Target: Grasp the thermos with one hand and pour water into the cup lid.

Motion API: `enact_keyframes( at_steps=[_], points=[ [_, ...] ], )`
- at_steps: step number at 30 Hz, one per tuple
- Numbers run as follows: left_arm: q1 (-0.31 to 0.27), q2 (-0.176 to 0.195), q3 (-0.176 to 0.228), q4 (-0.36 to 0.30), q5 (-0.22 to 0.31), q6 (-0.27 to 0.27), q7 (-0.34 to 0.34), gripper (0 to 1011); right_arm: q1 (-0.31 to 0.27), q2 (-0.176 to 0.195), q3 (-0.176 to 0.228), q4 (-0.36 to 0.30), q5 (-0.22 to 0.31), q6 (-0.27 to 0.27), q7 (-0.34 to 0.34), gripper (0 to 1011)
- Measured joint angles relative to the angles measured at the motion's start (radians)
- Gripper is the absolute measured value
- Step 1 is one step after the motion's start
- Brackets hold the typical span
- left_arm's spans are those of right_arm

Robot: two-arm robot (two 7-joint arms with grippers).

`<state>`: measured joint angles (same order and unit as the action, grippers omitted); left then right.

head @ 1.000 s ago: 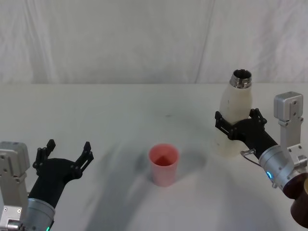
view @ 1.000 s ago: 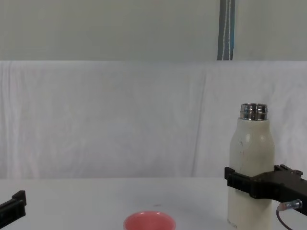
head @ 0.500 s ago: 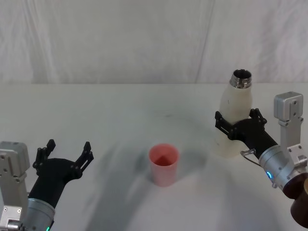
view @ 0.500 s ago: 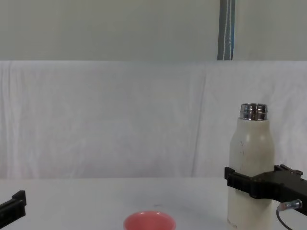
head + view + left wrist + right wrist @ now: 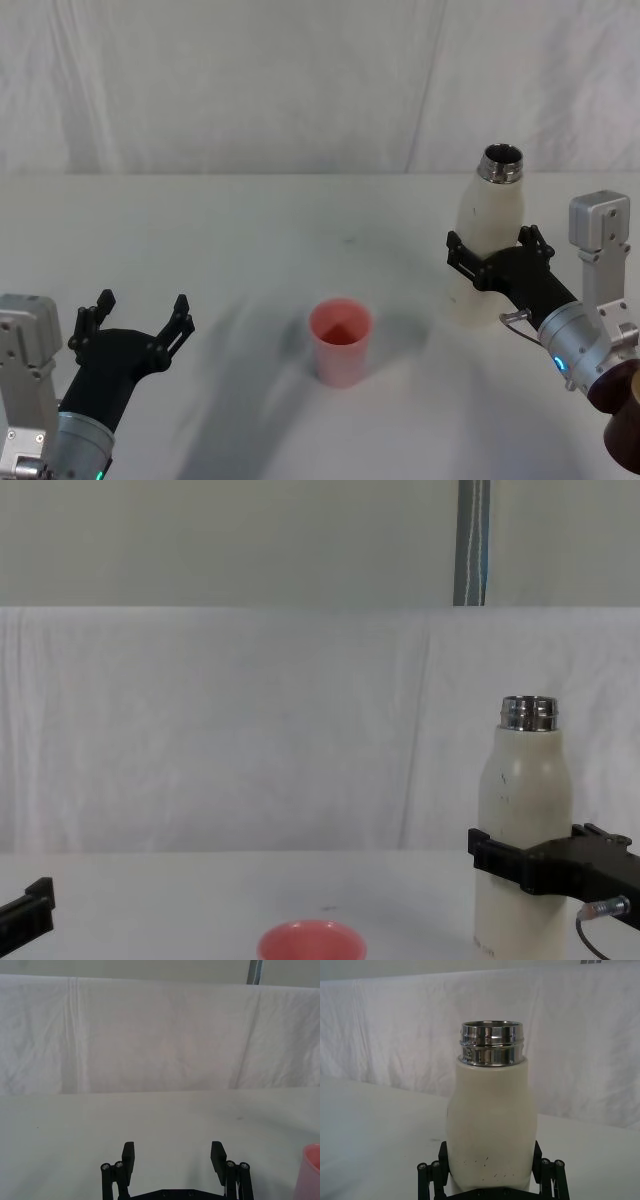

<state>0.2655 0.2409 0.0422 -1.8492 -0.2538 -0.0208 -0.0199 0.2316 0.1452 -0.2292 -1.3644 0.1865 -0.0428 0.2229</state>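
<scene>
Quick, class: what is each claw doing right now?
Left claw: open, holding nothing, low over the table.
Right claw: closed around the thermos, which stands upright to the right of the cup.

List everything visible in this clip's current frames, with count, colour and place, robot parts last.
thermos: 1, cream-white with open steel neck, upright on the table's right side.
cup lid: 1, salmon-pink, upright at table centre, left of the thermos.
table: 1, white, carries both.
backdrop cloth: 1, white, behind the table.
left hand: 1, black, open, near the table's left front, holding nothing.
right hand: 1, black, fingers on either side of the thermos's lower body.
</scene>
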Motion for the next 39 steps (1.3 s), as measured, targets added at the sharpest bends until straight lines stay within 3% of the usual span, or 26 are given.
enact_keyframes(
  at_steps=[25, 34, 39],
  points=[
    [0.0, 0.0, 0.0, 0.0, 0.0, 0.0, 0.0, 1001, -0.005, 0.008, 0.003, -0.013, 0.001, 0.003, 0.006, 950],
    [0.0, 0.0, 0.0, 0.0, 0.0, 0.0, 0.0, 1001, -0.011, 0.043, 0.01, -0.063, -0.003, 0.013, 0.021, 950],
    [0.0, 0.0, 0.0, 0.0, 0.0, 0.0, 0.0, 1001, -0.01, 0.08, 0.005, -0.096, -0.024, 0.011, 0.04, 950]
  ],
)
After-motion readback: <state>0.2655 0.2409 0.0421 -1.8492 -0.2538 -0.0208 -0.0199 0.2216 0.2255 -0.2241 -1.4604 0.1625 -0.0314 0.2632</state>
